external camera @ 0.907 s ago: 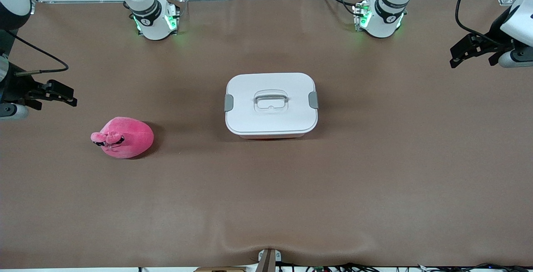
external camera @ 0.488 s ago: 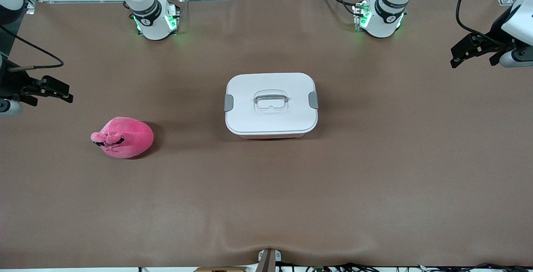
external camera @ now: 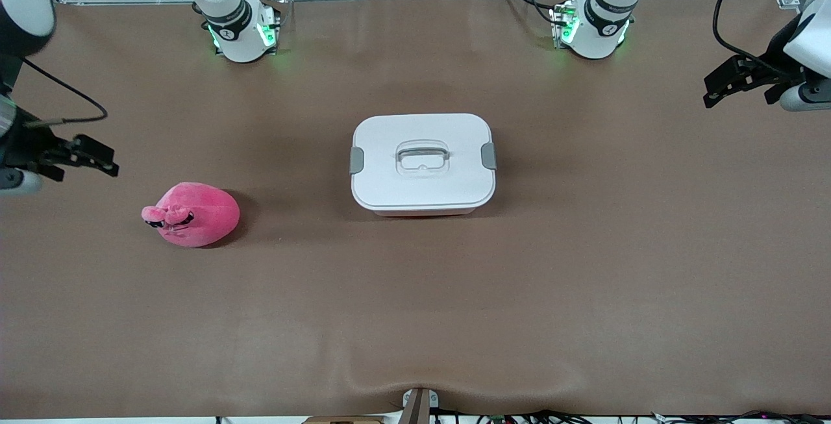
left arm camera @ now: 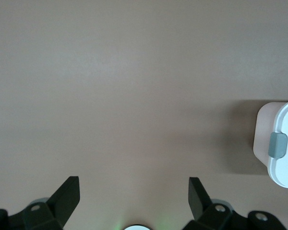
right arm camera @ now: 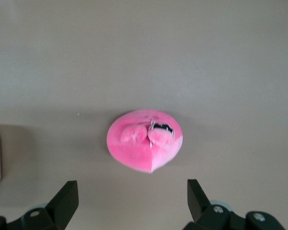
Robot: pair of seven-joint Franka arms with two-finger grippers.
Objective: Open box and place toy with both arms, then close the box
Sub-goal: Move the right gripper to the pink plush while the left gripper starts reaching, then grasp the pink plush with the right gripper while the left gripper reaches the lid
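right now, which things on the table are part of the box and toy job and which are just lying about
For the job:
- white-lidded pink plastic box, lid on, mid-table
- round pink plush toy, toward the right arm's end, nearer the front camera than the box
- left end effector, open, empty
- right end effector, open, empty

Lying about:
- nothing loose; only the brown table

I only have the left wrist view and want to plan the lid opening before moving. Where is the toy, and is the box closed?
Observer: The round pink plush toy lies on the brown table toward the right arm's end, nearer the front camera than the box and apart from it.
Operator: And the box?
Observer: The white-lidded pink box is shut, with a grey clip at each end and a clear handle recessed in the lid.
Operator: Where is the other arm?
Observer: The right gripper hangs open above the table near the toy; your left gripper is open too.
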